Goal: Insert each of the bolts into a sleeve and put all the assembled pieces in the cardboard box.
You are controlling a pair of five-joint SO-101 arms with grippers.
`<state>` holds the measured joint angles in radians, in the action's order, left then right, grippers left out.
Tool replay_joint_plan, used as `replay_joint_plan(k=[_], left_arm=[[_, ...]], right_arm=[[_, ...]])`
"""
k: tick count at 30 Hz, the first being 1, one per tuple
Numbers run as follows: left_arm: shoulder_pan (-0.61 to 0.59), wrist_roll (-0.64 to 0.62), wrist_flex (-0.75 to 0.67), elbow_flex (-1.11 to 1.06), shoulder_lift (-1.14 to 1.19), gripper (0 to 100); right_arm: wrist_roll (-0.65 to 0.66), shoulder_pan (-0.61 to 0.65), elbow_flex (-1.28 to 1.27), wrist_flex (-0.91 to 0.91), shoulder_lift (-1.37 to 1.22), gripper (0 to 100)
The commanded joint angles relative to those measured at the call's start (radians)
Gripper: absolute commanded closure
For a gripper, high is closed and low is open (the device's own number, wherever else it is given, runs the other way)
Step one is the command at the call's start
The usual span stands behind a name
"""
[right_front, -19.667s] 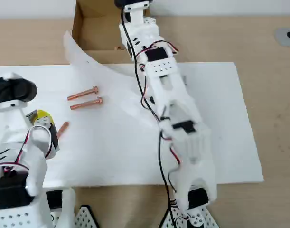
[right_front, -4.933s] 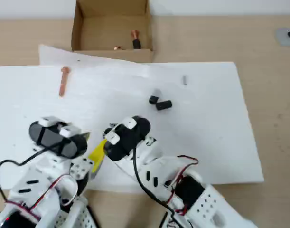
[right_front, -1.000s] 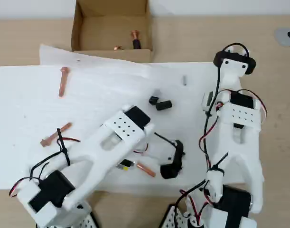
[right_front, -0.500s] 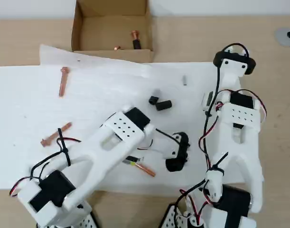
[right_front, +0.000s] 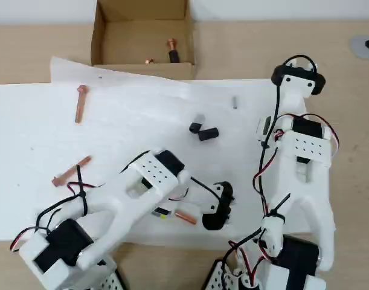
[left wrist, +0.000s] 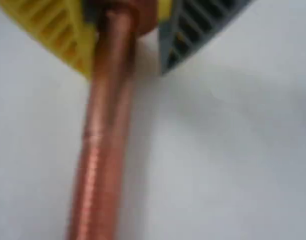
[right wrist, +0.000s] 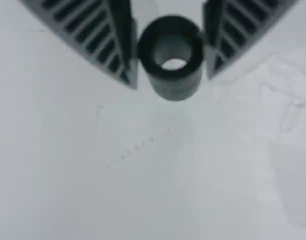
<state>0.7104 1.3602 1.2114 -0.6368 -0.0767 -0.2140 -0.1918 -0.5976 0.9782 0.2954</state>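
High view is showing a white sheet [right_front: 39, 133] lying over the table [right_front: 353, 121], with the cardboard box [right_front: 99, 36] sitting at the upper left of centre. A loose bolt [right_front: 80, 103] is lying at upper left and a second loose bolt [right_front: 70, 171] at mid left. A black sleeve [right_front: 195, 127] and a second black sleeve [right_front: 208, 133] are lying just beside each other near the centre.

The left arm [right_front: 136, 193] is stretching in from the lower left corner, covering part of the sheet. The left gripper [right_front: 172, 214] is pinching a copper bolt [right_front: 185, 216] at lower centre. The left wrist view is showing the yellow and grey fingers [left wrist: 67, 30] clamping the bolt's head, with the shank running off the frame edge.

The right wrist view is showing the right gripper [right wrist: 171, 75] hugging a dark sleeve [right wrist: 169, 85] seen end-on.

Inside the box an assembled piece [right_front: 171, 50] is lying by the near wall, which is hiding most of another copper bit [right_front: 149, 61].
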Motion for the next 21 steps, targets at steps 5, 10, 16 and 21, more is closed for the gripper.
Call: replay_joint_plan(k=[5, 10, 16, 21], left_arm=[[-0.003, 0.015, -0.072, -0.057, -0.012, 99], [-0.038, 0.011, -0.071, -0.034, -0.021, 99], [-0.157, 0.003, -0.026, 0.104, -0.021, 99], [-0.245, 0.055, 0.18, 0.273, -0.021, 99]], right_arm=[[0.006, -0.008, 0.077, -0.018, 0.004, 93.6], [0.006, -0.008, 0.077, -0.02, 0.004, 93.6], [0.005, -0.008, 0.077, -0.021, 0.004, 93.6], [0.005, -0.008, 0.077, -0.021, 0.004, 93.6]])
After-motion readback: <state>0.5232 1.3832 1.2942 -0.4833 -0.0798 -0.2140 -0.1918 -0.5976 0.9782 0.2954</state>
